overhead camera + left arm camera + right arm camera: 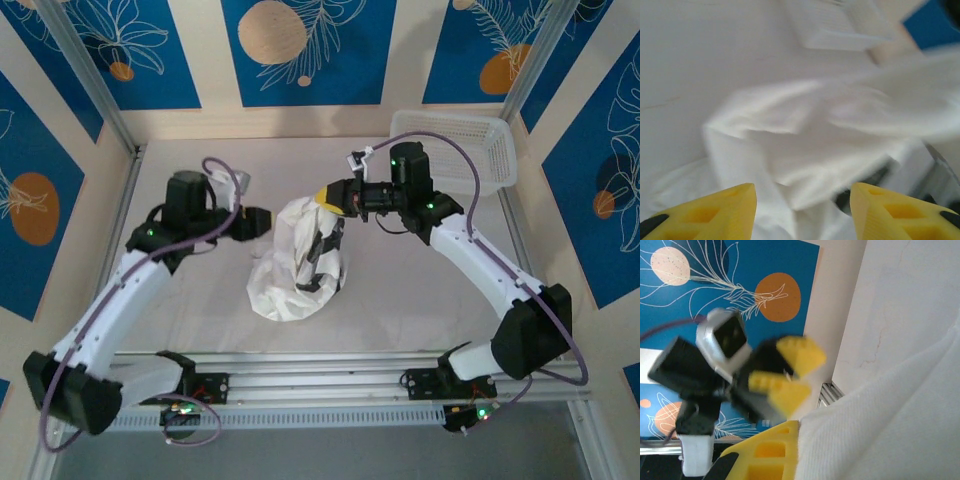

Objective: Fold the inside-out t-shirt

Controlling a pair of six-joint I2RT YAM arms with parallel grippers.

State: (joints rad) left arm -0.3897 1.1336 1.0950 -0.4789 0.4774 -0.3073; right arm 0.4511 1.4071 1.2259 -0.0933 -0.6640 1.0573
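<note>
The white t-shirt sits bunched in the middle of the table, its top pulled up to the right gripper, which is clamped on the cloth. The left gripper hangs just left of it, jaws apart. In the blurred wrist view the cloth seems to lie beyond its fingers. A mesh basket stands far right.

Bright even light, soft shadows, wrist views motion-blurred, whites washed out
</note>
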